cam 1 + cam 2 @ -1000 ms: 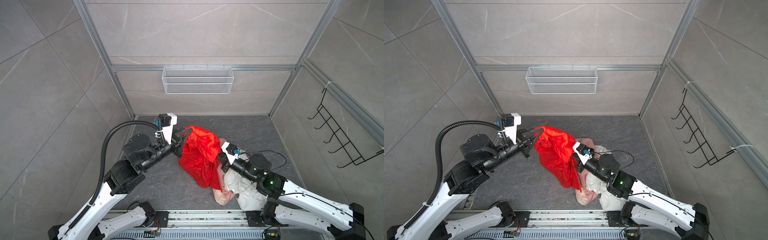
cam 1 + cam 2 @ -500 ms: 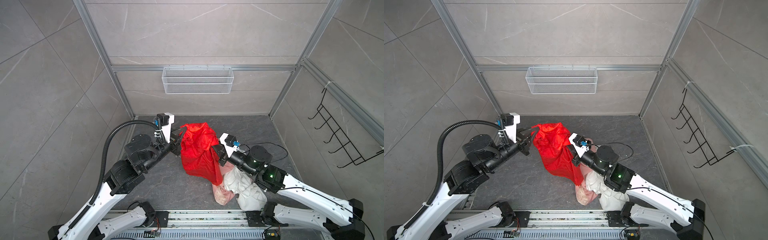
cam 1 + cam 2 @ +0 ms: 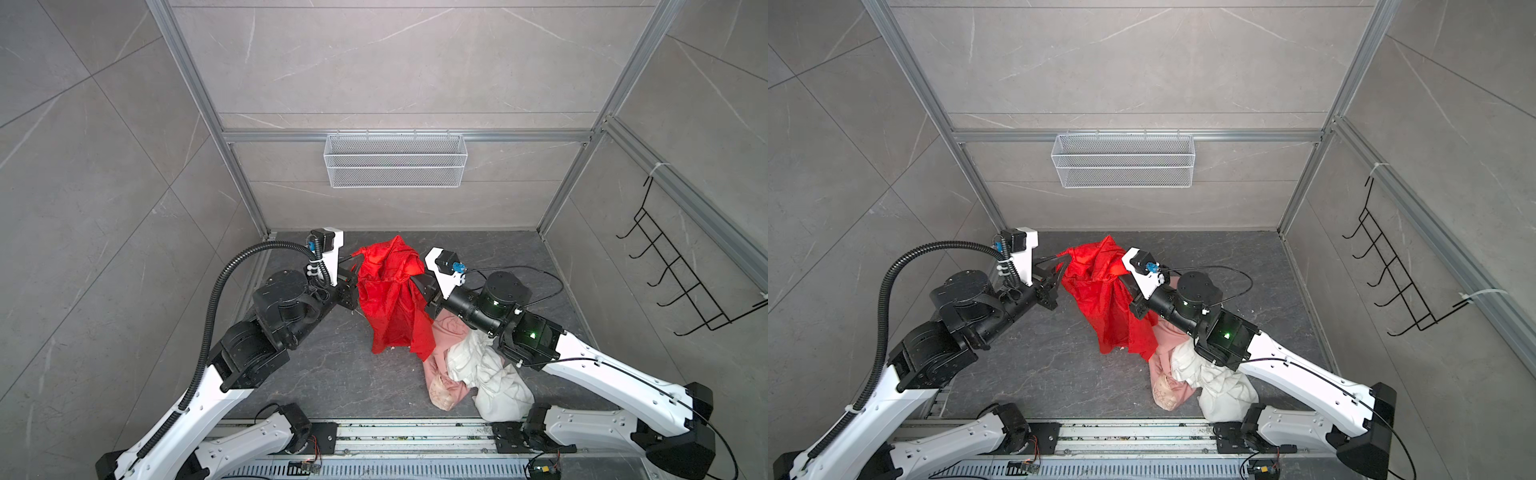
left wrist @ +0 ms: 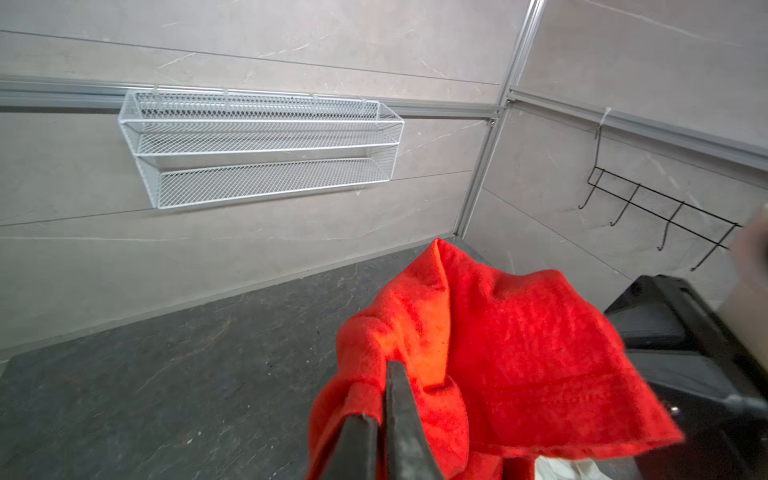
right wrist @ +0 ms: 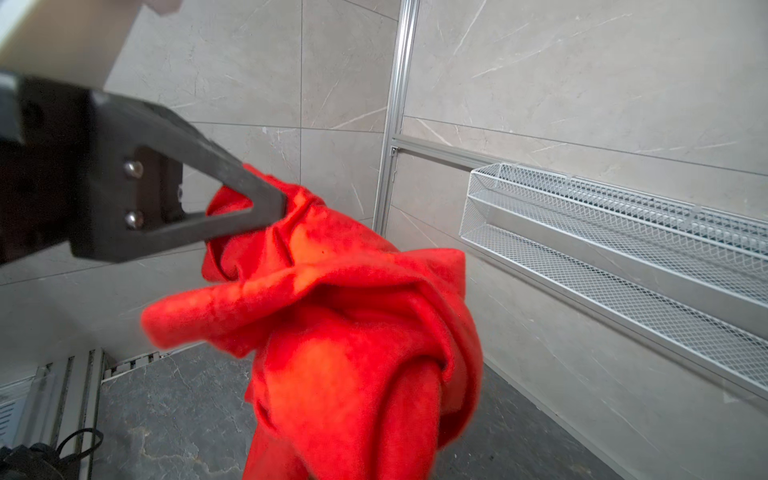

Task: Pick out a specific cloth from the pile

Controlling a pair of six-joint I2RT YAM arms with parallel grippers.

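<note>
Left gripper (image 3: 357, 260) (image 3: 1064, 260): jaws closed tight on a corner of the cloth (image 3: 390, 299) (image 3: 1105, 300). In the left wrist view the two dark fingers (image 4: 397, 399) meet with red fabric squeezed between them. The right wrist view shows the same pinch from the side, tips biting into a fold of the cloth (image 5: 353, 353).

Right gripper (image 3: 419, 279): fingers are buried in red folds in both top views. Closed, with the other top corner of the cloth bunched up at it.

The cloth is bright red, thick, plain, matte and heavily creased. It is held up off the floor (image 3: 332, 374) between the two grippers, and a loose peak stands up at the top between them. The upper part is crumpled into thick rolls. Below that it hangs as a long, narrower drape toward the front. The bottom hem is uneven. From above I can't tell if it touches the floor. In the left wrist view the cloth (image 4: 519, 353) looks fuzzy and orange-red where the light hits it.

The pile (image 3: 469, 370) is on the floor under the right arm, just beside the hanging cloth. It has a pale pink cloth (image 3: 441, 388) and a white ruffled cloth (image 3: 498, 386) heaped together. The red cloth's lower right corner overlaps the pink one in both top views.

A white wire basket (image 3: 395, 166) hangs on the back wall. A black hook rack (image 3: 681, 286) is on the right wall.
</note>
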